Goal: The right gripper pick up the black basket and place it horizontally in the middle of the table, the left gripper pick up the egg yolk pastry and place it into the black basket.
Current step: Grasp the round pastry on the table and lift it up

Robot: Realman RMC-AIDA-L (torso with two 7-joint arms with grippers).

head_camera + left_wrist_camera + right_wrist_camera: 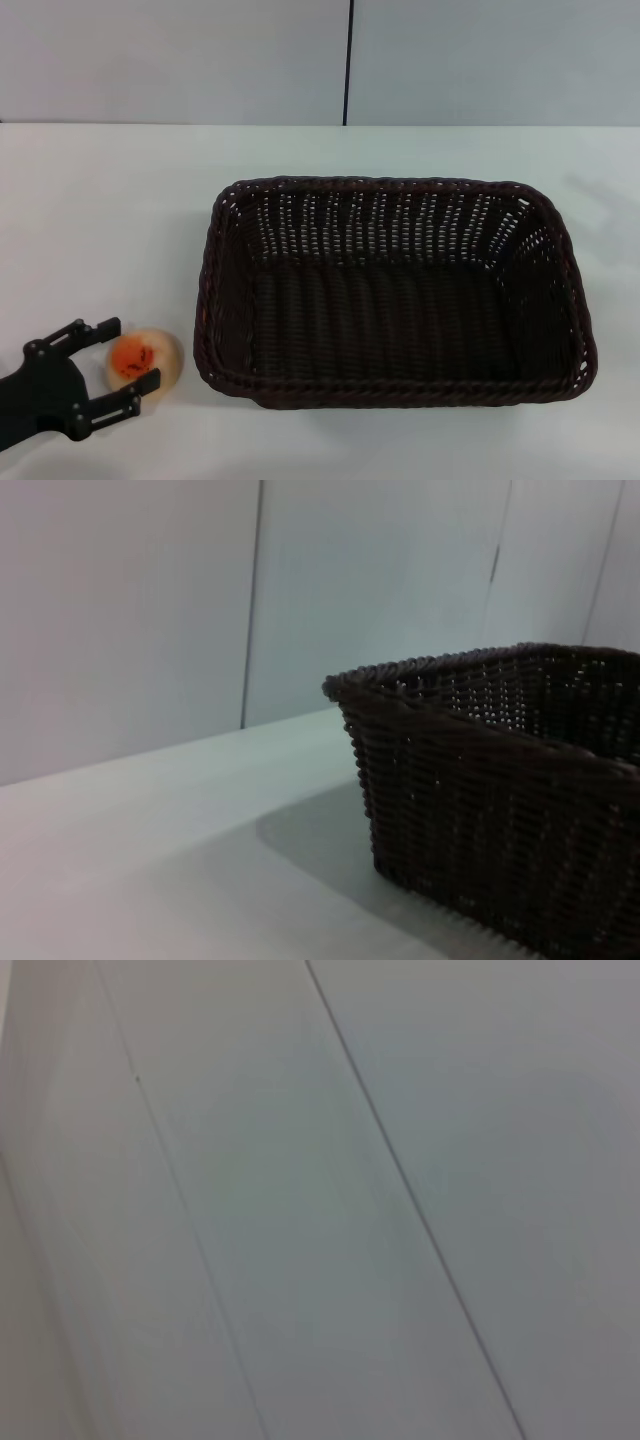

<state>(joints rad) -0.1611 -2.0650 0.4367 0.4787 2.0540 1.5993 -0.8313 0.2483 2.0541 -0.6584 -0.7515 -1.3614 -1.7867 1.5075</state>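
White table [110, 200]; black basket [395, 290] empty; egg yolk pastry [145, 362] beside

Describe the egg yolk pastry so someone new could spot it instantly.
Start at the black basket, the big woven thing mid-table, and look off its near-left corner. The egg yolk pastry sits there on the bare white top, between the open fingers of the left gripper. It is the only small, round, pale bun, with an orange-red glazed patch on top.

Bare lab-like test room, plain white table [120, 200], grey panelled wall [180, 60] behind
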